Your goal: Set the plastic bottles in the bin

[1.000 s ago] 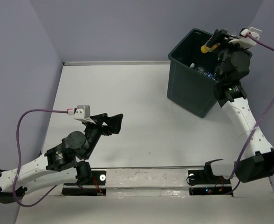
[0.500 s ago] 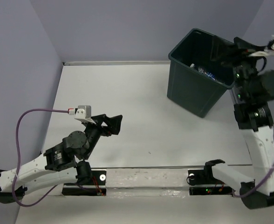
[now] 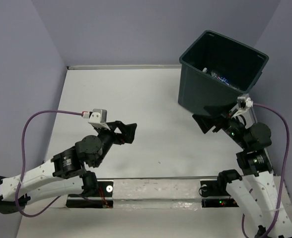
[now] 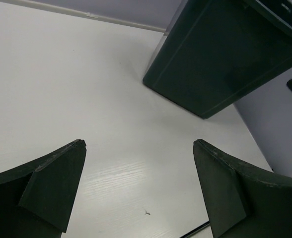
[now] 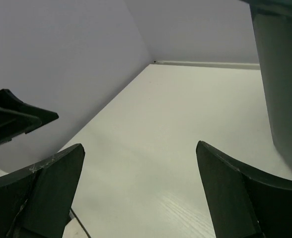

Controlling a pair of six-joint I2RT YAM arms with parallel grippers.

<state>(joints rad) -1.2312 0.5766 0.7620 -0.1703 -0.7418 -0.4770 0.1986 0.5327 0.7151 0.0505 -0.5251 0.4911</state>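
Observation:
The dark green-black bin (image 3: 205, 96) stands at the far right of the table and also shows in the left wrist view (image 4: 225, 59) and at the right edge of the right wrist view (image 5: 285, 84). Inside it a few plastic bottles (image 3: 218, 76) with blue labels show low against the near wall. No bottle lies on the table. My left gripper (image 3: 126, 132) is open and empty over the near left of the table (image 3: 136, 99). My right gripper (image 3: 208, 122) is open and empty, in front of the bin's near corner.
A metal rail (image 3: 156, 188) runs along the near edge between the arm bases. Purple walls close the table at the back and both sides. A small dark speck (image 4: 146, 213) marks the table surface.
My right arm held an orange bottle over the bin one second ago. It has since swung back empty and dropped in front of the bin. My left arm shifted slightly right.

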